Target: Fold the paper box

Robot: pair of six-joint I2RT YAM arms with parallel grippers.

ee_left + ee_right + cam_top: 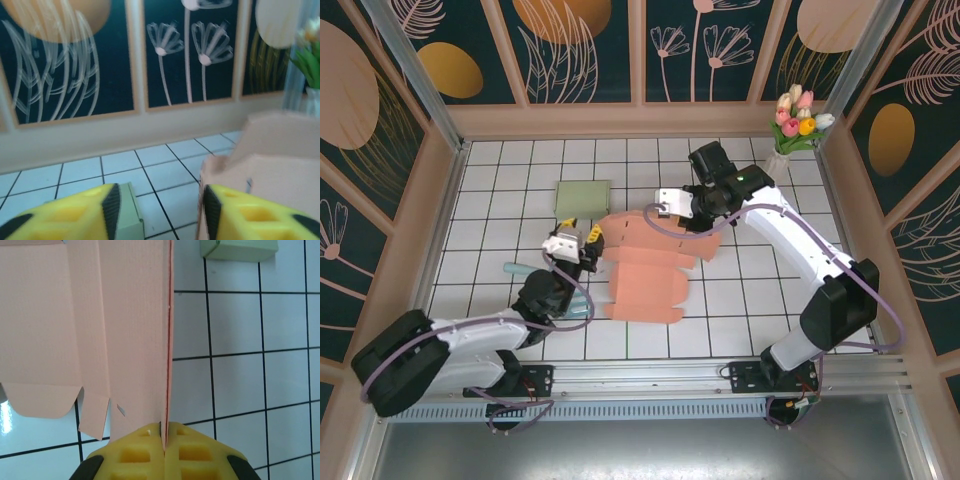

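Judging progress from my console, I'd say the fold has barely begun. The paper box is a pink die-cut blank in the middle of the tiled table. Most of it lies flat, with its near flaps and tabs spread open towards the arm bases. Only the far portion is raised, with one panel standing off the tiles.

The right gripper is holding that panel up. Its wrist camera shows the yellow fingers pressed tight together on the thin card edge, with the rest of the blank stretching away to the left of it.

The left gripper sits at the blank's left side with its jaws apart and nothing pinched between them. From its wrist camera, the card edge rises just beside the inner face of one finger. I cannot tell whether it is touching.

A small green box sits on the far-left side of the blank, apart from it and not involved.

So one wall is partly lifted and nothing is locked. I see no side walls standing, no tabs tucked and no closed shape. By my reckoning nearly all the work remains: creasing the panels upright, bringing the sides round, and seating the end flaps.
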